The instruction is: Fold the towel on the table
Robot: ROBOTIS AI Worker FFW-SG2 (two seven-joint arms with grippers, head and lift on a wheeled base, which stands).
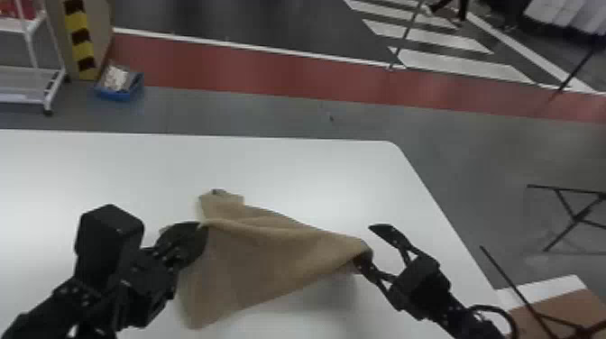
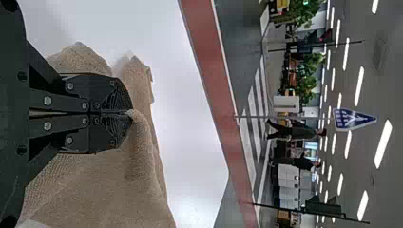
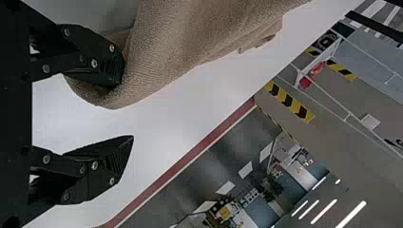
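the left gripper (image 1: 202, 227) pinches a fold of the tan towel (image 1: 270, 257), draped over the white table (image 1: 293, 171). the right gripper (image 1: 369, 242) is spread, one finger tucked at the towel's edge.

Big indoor hall, prob. an industrial or demo site w/ mock street markings, not a home. Grey floor (image 1: 473, 148) has a red strip (image 1: 270, 72) w/ white edging, and a zebra xing (image 1: 460, 63) far right. Far left: wheeled rack (image 1: 22, 85) and yellow/blk hazard tape (image 1: 82, 49). Farther off, a blue/white road-type sign (image 2: 354, 118) on a pole, plus greenery (image 2: 309, 66), under rows of strip lts (image 2: 383, 144) o'head.
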